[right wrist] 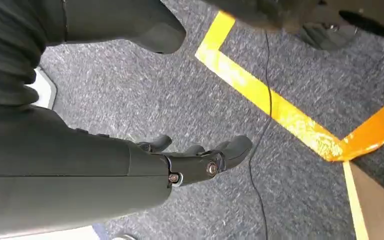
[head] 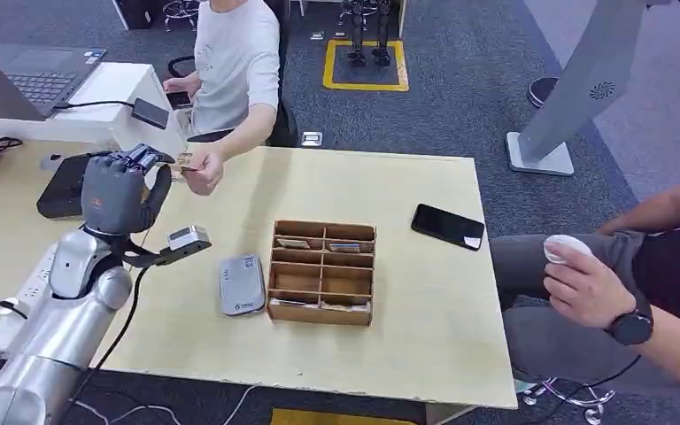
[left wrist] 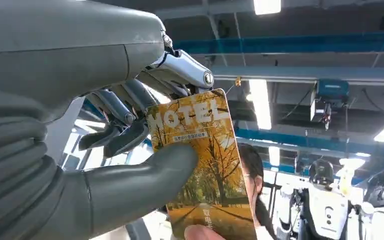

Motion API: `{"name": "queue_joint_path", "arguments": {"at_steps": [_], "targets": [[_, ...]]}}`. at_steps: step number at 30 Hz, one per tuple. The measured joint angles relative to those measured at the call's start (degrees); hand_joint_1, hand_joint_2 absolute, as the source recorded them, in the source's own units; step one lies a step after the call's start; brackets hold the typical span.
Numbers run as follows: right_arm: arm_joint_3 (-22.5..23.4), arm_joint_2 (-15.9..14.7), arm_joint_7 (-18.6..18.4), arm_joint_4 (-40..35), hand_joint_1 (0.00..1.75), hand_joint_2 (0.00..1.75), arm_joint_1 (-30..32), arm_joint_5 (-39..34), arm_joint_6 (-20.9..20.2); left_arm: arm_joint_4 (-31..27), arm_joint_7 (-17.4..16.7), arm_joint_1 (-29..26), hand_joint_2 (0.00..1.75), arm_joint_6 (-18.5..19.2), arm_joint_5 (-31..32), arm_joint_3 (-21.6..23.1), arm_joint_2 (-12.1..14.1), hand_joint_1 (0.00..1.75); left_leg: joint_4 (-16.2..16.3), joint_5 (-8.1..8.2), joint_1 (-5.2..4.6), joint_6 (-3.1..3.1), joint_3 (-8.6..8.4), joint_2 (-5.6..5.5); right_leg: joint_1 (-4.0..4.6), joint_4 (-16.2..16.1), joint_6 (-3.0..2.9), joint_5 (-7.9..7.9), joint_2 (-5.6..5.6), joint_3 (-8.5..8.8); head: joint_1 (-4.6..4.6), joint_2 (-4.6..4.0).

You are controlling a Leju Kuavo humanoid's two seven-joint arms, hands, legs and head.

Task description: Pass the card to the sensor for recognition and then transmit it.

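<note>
Pale wooden table [head: 425,354] on grey carpet [head: 460,115]; left hand [head: 122,190] pinches card [left wrist: 205,165]; right hand [right wrist: 200,162] hangs empty, fingers apart.

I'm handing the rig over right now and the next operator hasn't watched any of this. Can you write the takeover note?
Left hand: raised over the table's far left, pinching the hotel card between thumb and fingers.
Right hand: hanging over the carpet, fingers apart, holding nothing.
The seated person's hand reaches to the card; a fingertip touches its lower edge in the left wrist view.
Grey reader lies on the table beside the wooden card box.
Done: card picked up and presented to the person. Whether it was scanned cannot be told.
Left: release the card once the person grips it.
</note>
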State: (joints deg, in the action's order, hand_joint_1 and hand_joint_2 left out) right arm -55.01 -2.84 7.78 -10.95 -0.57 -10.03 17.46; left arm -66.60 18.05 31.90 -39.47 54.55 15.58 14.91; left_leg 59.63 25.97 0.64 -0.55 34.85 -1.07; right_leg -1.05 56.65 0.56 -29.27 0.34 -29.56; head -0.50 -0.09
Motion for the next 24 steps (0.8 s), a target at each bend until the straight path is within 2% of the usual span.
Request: {"name": "queue_joint_path", "arguments": {"at_steps": [5, 6, 10, 12, 15, 24], "targets": [[0.0, -0.1, 0.1, -0.3, 0.0, 1.75, 0.0, -0.1, 0.0, 0.9, 0.0, 0.2, 1.75, 0.0, -0.4, 0.0, -0.2, 1.75, 0.0, 0.0, 0.0, 0.0, 0.01, 0.03, 0.0, 0.0, 0.01, 0.01, 0.02, -0.02, 0.0, 0.0], [0.0, -0.2, 0.1, -0.4, 0.0, 1.75, 0.0, -0.1, 0.0, 1.1, 0.0, 0.2, 1.75, 0.0, -0.4, 0.0, -0.2, 0.0, 0.0, 0.0, 0.0, 0.0, 0.02, 0.03, 0.0, 0.0, 0.01, 0.01, 0.02, -0.03, 0.0, 0.0], [0.0, -0.3, 0.3, -0.5, 0.0, 1.75, 0.0, -0.4, 0.1, 1.5, -0.5, 0.4, 1.75, 0.4, -3.6, 0.5, -0.2, 0.0, 0.0, 0.0, 0.0, 0.0, 0.06, 0.02, 0.0, 0.0, 0.01, 0.01, 0.02, -0.07, 0.02, 0.02], [0.0, -0.3, 0.3, -0.7, 0.0, 1.75, 0.0, -0.9, 0.2, 1.5, -2.2, 0.5, 1.75, 1.7, -6.3, 1.0, -0.2, 0.0, 0.0, 0.0, 0.0, 0.0, 0.06, 0.02, 0.0, 0.0, 0.01, 0.01, 0.02, -0.07, 0.0, 0.0], [0.0, -0.3, 0.3, -0.8, 0.0, 1.75, 0.2, -1.4, 0.8, 1.5, -4.8, 0.6, 1.75, 2.6, -7.0, 1.6, -0.4, 0.0, 0.0, 0.0, 0.0, 0.0, 0.06, 0.03, 0.0, 0.0, 0.01, 0.01, 0.02, -0.07, 0.0, 0.0], [0.0, -0.4, 0.3, -0.8, 0.0, 1.75, 0.7, -2.0, 1.0, 1.4, -4.7, 0.5, 1.75, 4.0, -9.7, 1.8, -0.4, 0.0, 0.0, 0.0, 0.0, 0.0, 0.07, 0.01, 0.0, 0.0, 0.01, 0.01, 0.01, -0.05, 0.0, 0.02]]}}
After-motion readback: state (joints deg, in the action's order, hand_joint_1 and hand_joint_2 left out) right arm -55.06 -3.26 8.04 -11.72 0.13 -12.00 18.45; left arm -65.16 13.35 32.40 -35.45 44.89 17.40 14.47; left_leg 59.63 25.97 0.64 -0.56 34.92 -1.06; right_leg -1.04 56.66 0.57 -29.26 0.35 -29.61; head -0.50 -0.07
